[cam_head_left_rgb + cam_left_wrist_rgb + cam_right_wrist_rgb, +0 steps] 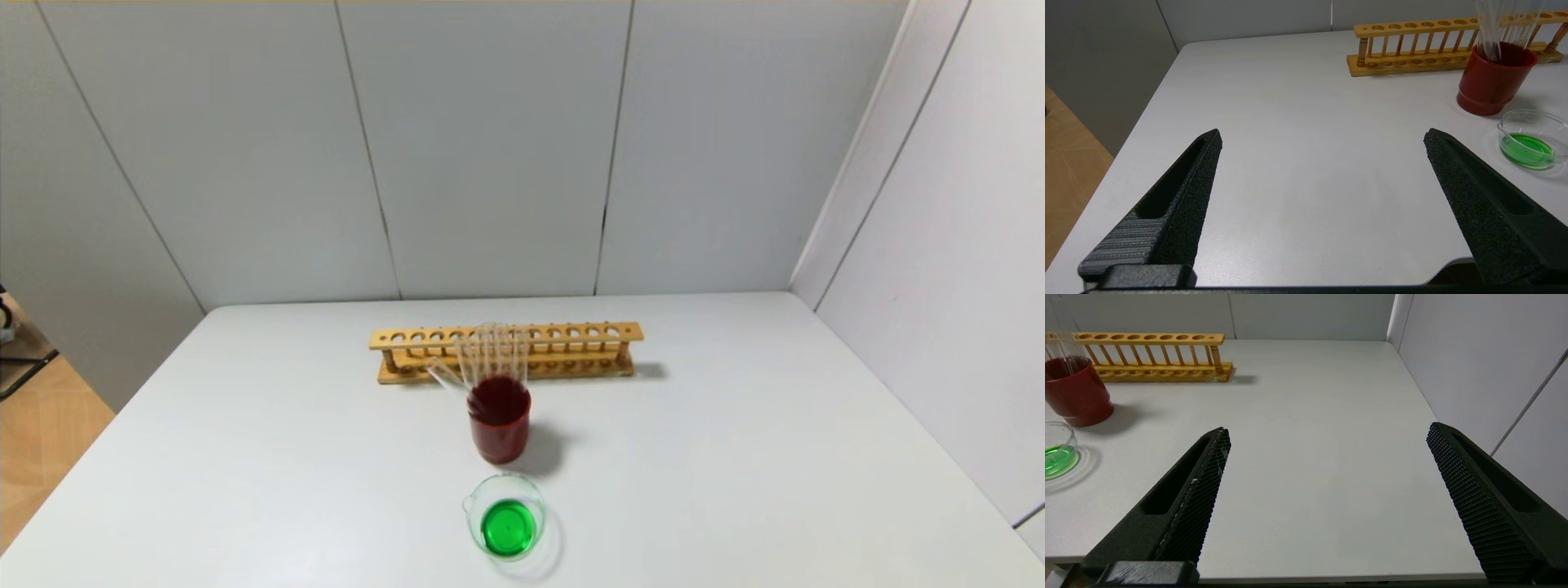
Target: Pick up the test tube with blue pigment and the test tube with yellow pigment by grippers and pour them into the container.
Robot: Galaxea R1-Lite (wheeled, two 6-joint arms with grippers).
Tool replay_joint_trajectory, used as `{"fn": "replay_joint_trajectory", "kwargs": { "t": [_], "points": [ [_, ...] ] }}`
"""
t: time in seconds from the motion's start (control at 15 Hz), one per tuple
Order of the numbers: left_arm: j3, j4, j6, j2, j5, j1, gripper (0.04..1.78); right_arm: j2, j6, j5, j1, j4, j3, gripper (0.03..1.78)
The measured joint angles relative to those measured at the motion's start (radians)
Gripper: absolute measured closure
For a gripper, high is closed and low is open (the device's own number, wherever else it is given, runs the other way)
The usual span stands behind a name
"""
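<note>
The container, a low clear glass beaker (522, 483), stands near the table's front middle and holds green liquid (508, 528). It also shows in the left wrist view (1531, 120) and the right wrist view (1063, 433). No tube with blue or yellow liquid shows. Several clear tubes (492, 353) lean in a dark-red cup (499, 437), which hides their bottoms. My left gripper (1323, 136) is open and empty over the front left of the table. My right gripper (1329, 433) is open and empty over the front right. Neither gripper shows in the head view.
A wooden test tube rack (571, 335) with empty holes stands behind the red cup, also in the left wrist view (1412, 61) and the right wrist view (1151, 371). Grey walls close the back and the right side. The white table (735, 457) ends at the left over a wooden floor.
</note>
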Motion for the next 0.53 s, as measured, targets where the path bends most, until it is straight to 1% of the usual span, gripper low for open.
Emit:
{"fn": "replay_joint_trajectory", "kwargs": {
  "t": [0.53],
  "points": [
    [0.000,-0.001,0.000,0.000,0.000,0.000,0.07,0.000,-0.002,-0.001,-0.001,-0.001,0.002,0.06]
  ]
}}
